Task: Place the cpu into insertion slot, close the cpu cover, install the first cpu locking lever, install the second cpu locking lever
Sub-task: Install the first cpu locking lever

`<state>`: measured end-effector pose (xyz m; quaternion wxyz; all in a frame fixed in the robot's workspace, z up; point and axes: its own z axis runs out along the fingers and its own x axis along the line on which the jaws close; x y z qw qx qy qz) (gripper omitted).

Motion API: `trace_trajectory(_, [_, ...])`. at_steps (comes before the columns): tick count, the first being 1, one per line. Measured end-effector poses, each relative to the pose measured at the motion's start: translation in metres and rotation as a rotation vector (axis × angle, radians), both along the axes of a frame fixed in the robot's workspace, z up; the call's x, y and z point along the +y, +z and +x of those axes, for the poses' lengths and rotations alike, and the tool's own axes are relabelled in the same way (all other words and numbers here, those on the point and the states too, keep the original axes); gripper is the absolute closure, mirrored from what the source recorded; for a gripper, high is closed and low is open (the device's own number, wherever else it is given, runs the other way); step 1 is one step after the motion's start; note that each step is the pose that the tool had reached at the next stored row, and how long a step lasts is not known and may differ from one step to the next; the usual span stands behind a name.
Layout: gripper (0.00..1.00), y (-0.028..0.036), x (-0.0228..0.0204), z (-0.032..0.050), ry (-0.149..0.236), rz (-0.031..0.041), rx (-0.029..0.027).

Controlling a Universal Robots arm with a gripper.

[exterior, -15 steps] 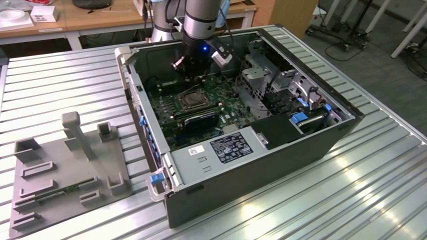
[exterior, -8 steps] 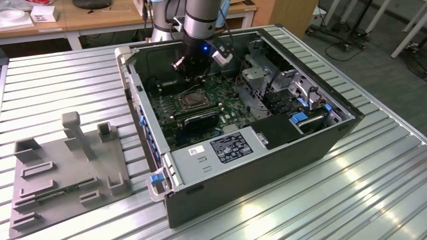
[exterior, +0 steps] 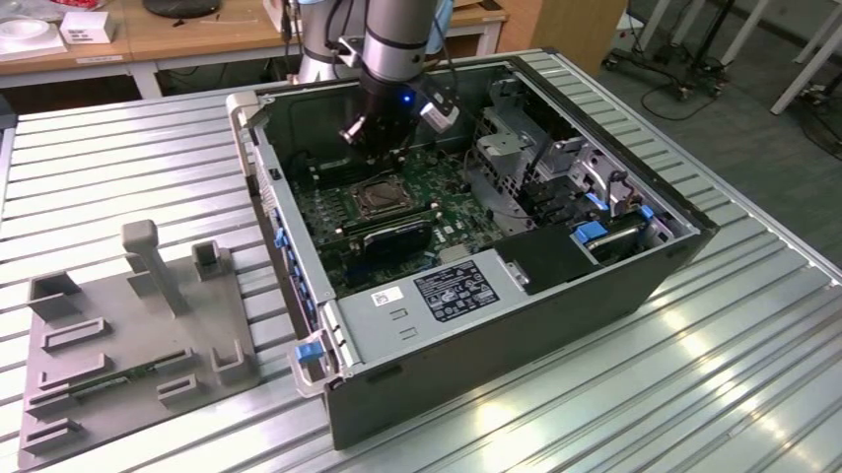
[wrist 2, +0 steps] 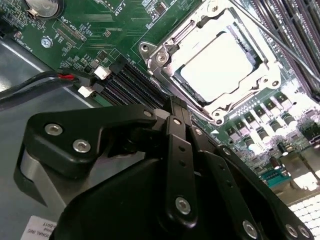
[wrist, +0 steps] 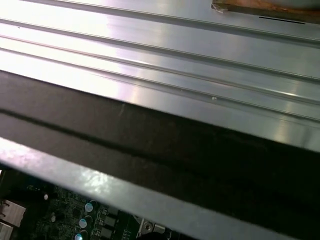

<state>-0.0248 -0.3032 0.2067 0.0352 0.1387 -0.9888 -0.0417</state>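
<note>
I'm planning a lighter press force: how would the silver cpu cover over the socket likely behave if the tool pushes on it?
The cpu cover looks like thin sheet metal around a big window, so it would probably flex a little rather than stay rigid. Its bright, polished face suggests the tool could slide on it. It lies flat around the cpu, so it seems unlikely to tip.

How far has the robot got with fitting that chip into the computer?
The cpu already sits in the insertion slot, with the cpu cover lying closed around it. The gripper is shut, holding nothing, near the socket. Whether both locking levers are latched can't be told.
</note>
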Motion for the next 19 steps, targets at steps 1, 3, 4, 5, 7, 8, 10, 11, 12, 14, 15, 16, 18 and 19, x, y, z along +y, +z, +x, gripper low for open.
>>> trace_trajectory(1, [0.89,-0.0005,0.0,0.0,0.007,0.0001,-0.0001])
trace_trajectory(3, [0.89,-0.0011,0.0,0.0002,0.019,0.0005,-0.0002])
trace_trajectory(4, [0.89,-0.0014,0.0,0.0004,0.024,0.0008,-0.0002])
trace_trajectory(5, [0.89,-0.0016,0.0,0.0006,0.03,0.0012,-0.0002])
trace_trajectory(7, [0.89,-0.0021,0.0,0.0012,0.04,0.0023,-0.0002])
trace_trajectory(8, [0.89,-0.0023,0.0,0.0016,0.045,0.0027,-0.0002])
trace_trajectory(10, [0.89,-0.0028,0.0002,0.0024,0.054,0.0032,-0.0003])
trace_trajectory(11, [0.89,-0.0031,0.0004,0.0026,0.057,0.0032,-0.0003])
trace_trajectory(12, [0.89,-0.0033,0.0007,0.0028,0.061,0.0031,-0.0002])
trace_trajectory(14, [0.89,-0.0036,0.0015,0.0033,0.07,0.0033,-0.0003])
trace_trajectory(15, [0.89,-0.0037,0.002,0.0035,0.073,0.0035,-0.0003])
trace_trajectory(16, [0.89,-0.0038,0.0025,0.0038,0.077,0.0036,-0.0003])
trace_trajectory(18, [0.89,-0.0039,0.0037,0.0041,0.084,0.0037,-0.0002])
trace_trajectory(19, [0.89,-0.0039,0.0043,0.0043,0.087,0.0038,-0.0002])
